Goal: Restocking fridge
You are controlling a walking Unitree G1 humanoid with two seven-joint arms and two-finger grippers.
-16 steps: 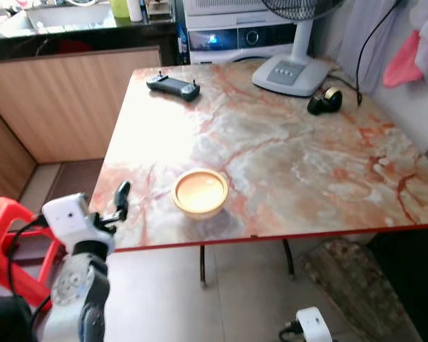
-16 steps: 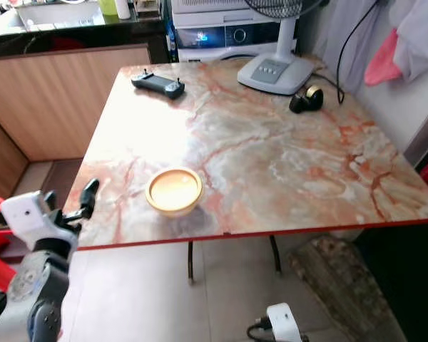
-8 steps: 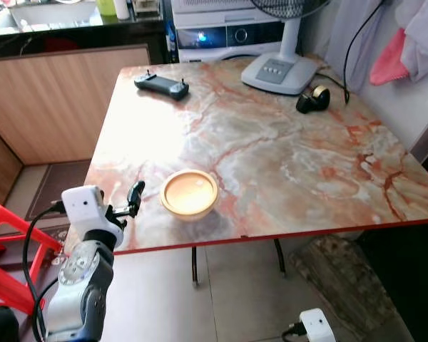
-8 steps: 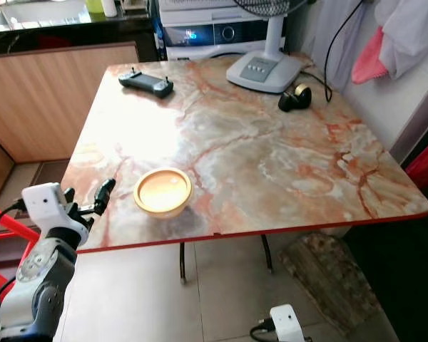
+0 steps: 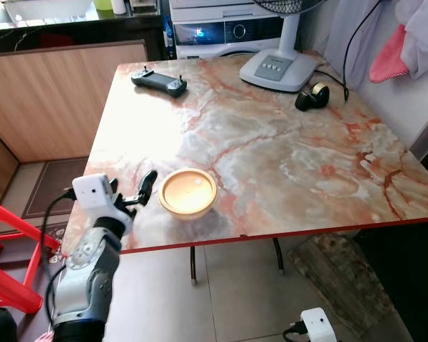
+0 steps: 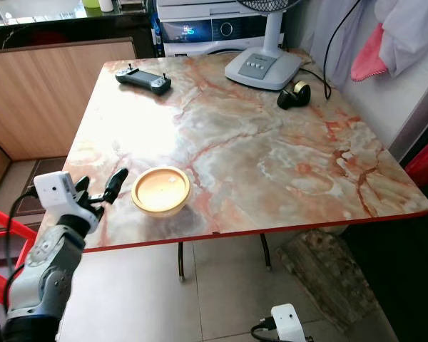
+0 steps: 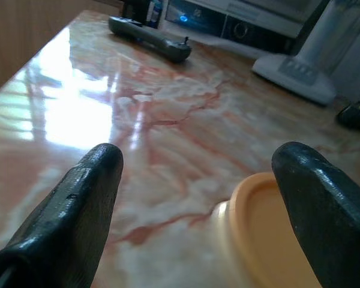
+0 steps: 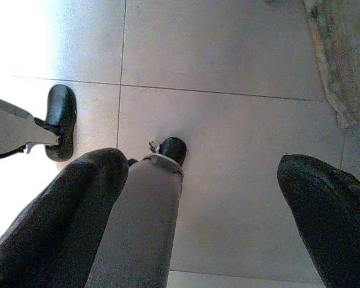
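A shallow orange bowl (image 5: 188, 192) sits on the marble table (image 5: 292, 157) near its front left corner. My left gripper (image 5: 144, 191) hovers over the table's left edge, just to the left of the bowl, open and holding nothing. In the left wrist view the bowl's rim (image 7: 259, 223) lies close ahead, beside one of the two black fingers (image 7: 315, 198). My right arm (image 5: 315, 324) hangs low in front of the table. Its gripper (image 8: 210, 210) is open over the tiled floor.
At the table's far side lie a black controller (image 5: 159, 80), a white fan base (image 5: 278, 70) and a black tape roll (image 5: 312, 95). A red stool (image 5: 7, 249) stands left of me. A mat (image 5: 342, 281) lies under the table's right side, a grey leg (image 8: 144, 234) with a black foot under my right gripper.
My left gripper has reached forward from the table's edge to just beside the bowl. The camera has shifted as well. The bowl has not moved.
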